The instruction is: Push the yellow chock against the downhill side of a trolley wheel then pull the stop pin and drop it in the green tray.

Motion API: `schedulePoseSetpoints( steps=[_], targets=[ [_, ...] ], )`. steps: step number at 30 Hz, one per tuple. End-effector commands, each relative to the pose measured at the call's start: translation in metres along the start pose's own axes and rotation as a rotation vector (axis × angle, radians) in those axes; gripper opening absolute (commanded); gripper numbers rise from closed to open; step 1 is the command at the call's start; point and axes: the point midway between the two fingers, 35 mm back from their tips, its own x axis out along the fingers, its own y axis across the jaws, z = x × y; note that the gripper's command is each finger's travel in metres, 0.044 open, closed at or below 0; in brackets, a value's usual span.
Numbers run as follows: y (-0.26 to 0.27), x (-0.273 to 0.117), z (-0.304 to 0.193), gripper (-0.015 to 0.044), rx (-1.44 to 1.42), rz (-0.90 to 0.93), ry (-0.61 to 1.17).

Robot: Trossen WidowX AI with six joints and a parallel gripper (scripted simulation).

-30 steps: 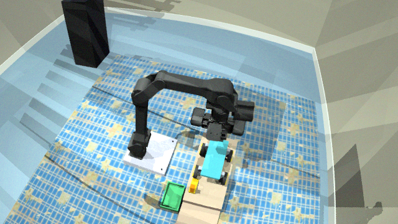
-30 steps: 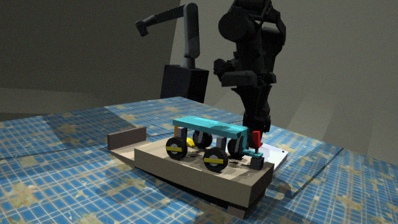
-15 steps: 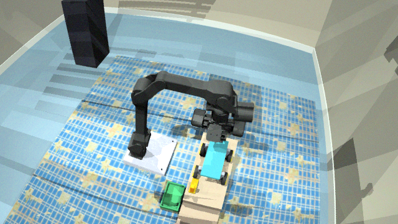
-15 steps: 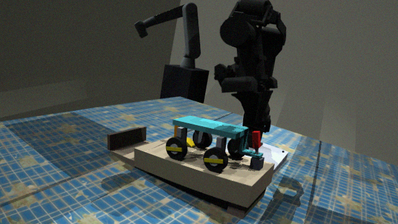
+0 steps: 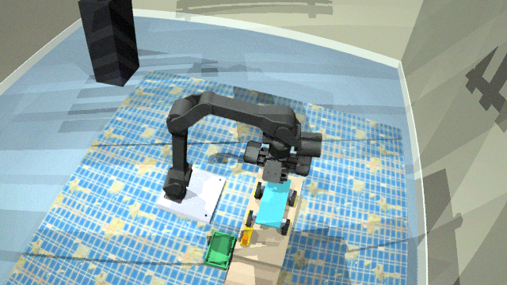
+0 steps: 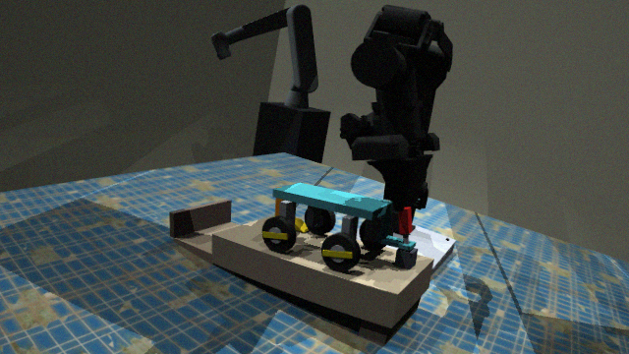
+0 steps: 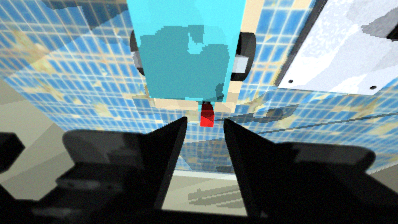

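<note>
The cyan trolley [image 5: 273, 203] [image 6: 329, 199] [image 7: 185, 65] stands on the wooden ramp [image 5: 265, 257] [image 6: 305, 275]. The red-headed stop pin [image 6: 405, 221] [image 7: 207, 119] stands upright at its uphill end, above a dark block. My gripper [image 6: 408, 204] [image 7: 205, 121] is partly open and empty, pointing down at the pin head; the head shows between the fingertips in the wrist view. I cannot tell whether they touch it. The yellow chock [image 5: 249, 233] [image 6: 301, 225] with orange handle sits just downhill of one lower wheel [image 5: 249, 218]; contact is unclear. The green tray [image 5: 209, 247] is beside the ramp.
The white base plate [image 5: 202, 198] [image 7: 335, 55] of my arm lies beside the ramp. An upright end board [image 6: 201, 219] closes the ramp's low end. A tall black box [image 5: 112, 43] [image 6: 290, 130] stands farther off, with another dark arm [image 6: 301, 49] on it in the exterior view.
</note>
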Motion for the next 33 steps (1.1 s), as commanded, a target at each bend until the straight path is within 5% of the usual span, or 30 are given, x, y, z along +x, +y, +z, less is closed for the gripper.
schedulePoseSetpoints(
  steps=[1,27,33],
  targets=[
    [-0.001,0.005,0.001,0.019,0.006,-0.006,-0.001],
    [-0.002,0.041,0.001,0.019,0.006,-0.006,0.0],
    [-0.001,0.038,-0.001,0.0072,0.0,-0.003,0.005]
  ],
)
